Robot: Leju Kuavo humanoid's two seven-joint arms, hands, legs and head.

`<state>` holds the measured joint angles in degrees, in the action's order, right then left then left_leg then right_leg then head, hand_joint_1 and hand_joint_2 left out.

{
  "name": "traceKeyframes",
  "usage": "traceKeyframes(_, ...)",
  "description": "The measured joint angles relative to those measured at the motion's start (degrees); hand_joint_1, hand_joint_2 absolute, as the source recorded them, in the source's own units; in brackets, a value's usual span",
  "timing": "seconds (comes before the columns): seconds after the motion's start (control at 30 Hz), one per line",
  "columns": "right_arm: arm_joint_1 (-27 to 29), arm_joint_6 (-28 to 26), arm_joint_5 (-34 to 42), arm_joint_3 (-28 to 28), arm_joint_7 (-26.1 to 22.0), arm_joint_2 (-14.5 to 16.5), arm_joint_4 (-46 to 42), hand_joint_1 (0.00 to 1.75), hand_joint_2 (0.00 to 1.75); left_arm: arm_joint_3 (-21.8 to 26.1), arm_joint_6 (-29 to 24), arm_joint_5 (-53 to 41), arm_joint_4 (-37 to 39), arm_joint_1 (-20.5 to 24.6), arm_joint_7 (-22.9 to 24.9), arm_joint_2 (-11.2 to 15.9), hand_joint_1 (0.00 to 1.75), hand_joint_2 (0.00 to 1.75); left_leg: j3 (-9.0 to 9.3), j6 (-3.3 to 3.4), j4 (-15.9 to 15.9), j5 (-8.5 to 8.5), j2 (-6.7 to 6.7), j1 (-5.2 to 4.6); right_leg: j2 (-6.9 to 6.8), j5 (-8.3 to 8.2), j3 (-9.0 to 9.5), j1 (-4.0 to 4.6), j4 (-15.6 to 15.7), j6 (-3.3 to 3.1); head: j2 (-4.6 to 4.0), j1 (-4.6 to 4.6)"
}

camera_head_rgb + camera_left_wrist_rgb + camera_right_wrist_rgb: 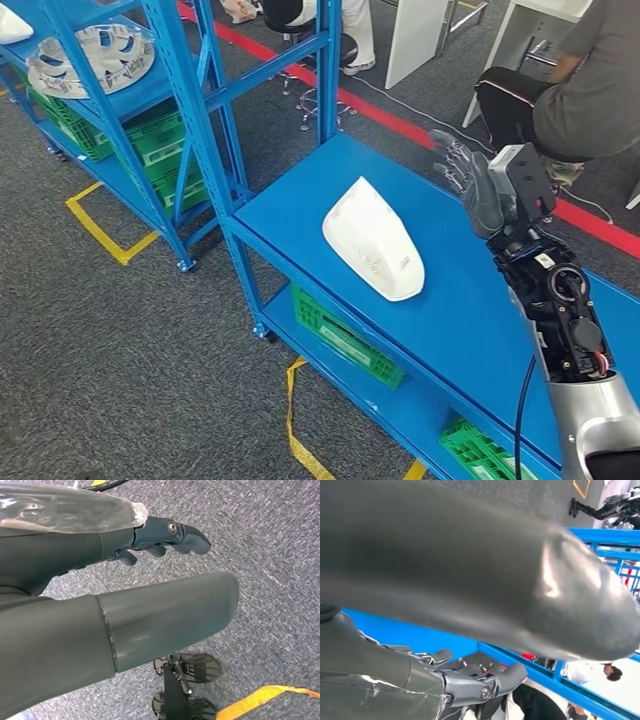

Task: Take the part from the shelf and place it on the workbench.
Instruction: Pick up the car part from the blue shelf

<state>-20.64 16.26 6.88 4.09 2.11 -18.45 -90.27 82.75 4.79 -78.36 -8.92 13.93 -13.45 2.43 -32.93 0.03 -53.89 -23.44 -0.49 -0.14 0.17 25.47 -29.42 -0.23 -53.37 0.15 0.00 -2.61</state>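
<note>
The white moulded part (373, 238) lies flat on the blue bench top (468, 300), near its middle, with nothing touching it. To the right of the part and apart from it, my right hand (468, 175) is raised above the bench's far edge, fingers spread and holding nothing. The right wrist view shows that hand (490, 580) with its fingers (486, 682) apart over the blue surface (414, 635). My left hand (158, 615) hangs over grey carpet, its fingers (166, 535) stretched out and empty.
A blue rack (189, 110) stands at the left, carrying a white and grey round cover (90, 60) and green crates (155, 150). More green crates (347, 335) sit under the bench. A seated person (581, 90) is close behind my right hand. Yellow tape (106, 235) marks the floor.
</note>
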Motion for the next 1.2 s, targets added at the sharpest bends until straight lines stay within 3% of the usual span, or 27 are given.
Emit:
traceKeyframes(0.4,0.12,0.30,0.04,-0.01,0.44,0.00,0.00,0.00,0.00,0.00,-0.01,0.00,0.00,0.00,0.02,0.00,0.00,0.00,0.09,0.02,0.09,0.05,0.04,0.25,0.01,-0.01,-0.01,0.23,-0.01,0.15,0.00,0.65)
traceKeyframes(0.53,0.46,0.76,0.45,-0.01,2.26,-0.01,0.00,0.00,1.75,0.00,-0.17,0.00,0.00,-0.02,0.20,-0.04,0.00,0.00,0.11,0.01,0.13,0.06,0.04,0.28,0.02,0.01,-0.01,0.26,-0.02,0.12,0.00,0.74)
traceKeyframes(0.8,1.46,0.60,-2.60,0.05,5.48,-1.52,-0.42,0.00,1.75,0.00,-0.33,-0.17,0.00,-0.07,0.38,-0.08,0.00,0.00,0.12,0.01,0.15,0.05,0.04,0.28,0.01,0.03,-0.01,0.25,-0.01,0.10,0.00,0.74)
traceKeyframes(1.2,0.40,9.73,-10.03,4.33,11.08,-6.87,-2.45,0.00,1.75,0.00,-0.13,0.59,0.00,-0.34,0.38,-0.09,0.00,0.00,0.12,0.01,0.15,0.05,0.03,0.27,0.00,0.03,0.04,0.26,-0.01,0.10,0.00,0.75)
